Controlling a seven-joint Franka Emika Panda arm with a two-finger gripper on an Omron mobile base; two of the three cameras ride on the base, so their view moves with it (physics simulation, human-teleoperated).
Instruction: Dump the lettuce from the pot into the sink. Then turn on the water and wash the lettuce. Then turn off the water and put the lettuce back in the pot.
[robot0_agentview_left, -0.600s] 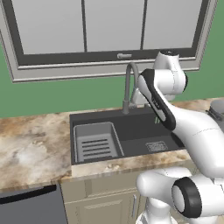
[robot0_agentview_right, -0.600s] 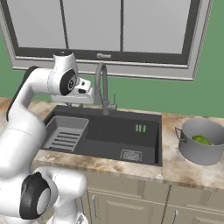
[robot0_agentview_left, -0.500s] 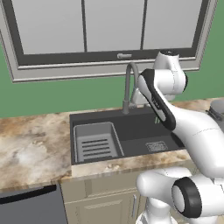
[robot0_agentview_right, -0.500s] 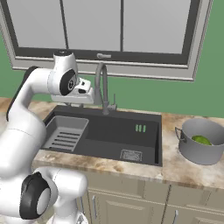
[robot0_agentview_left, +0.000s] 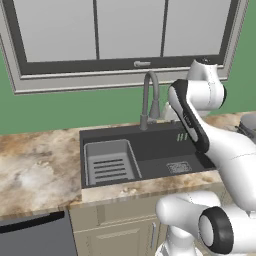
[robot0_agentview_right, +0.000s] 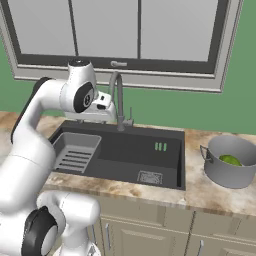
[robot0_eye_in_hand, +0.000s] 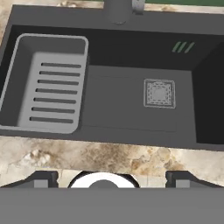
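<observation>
The hand (robot0_eye_in_hand: 112, 177), its fingers spread and empty, hangs high above the sink (robot0_eye_in_hand: 131, 111). The lettuce (robot0_agentview_right: 230, 160) sits undumped in the pot (robot0_agentview_right: 231, 161) at the bench's right end, so the pot likely needs grasping first.

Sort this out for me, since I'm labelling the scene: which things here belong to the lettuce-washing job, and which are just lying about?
Part of the job:
- lettuce, inside the pot
- pot, on the counter right of the sink
- sink
- faucet, behind the basin
- gripper, above the sink, open

Just there:
- slotted rack, in the sink's left end
- window
</observation>
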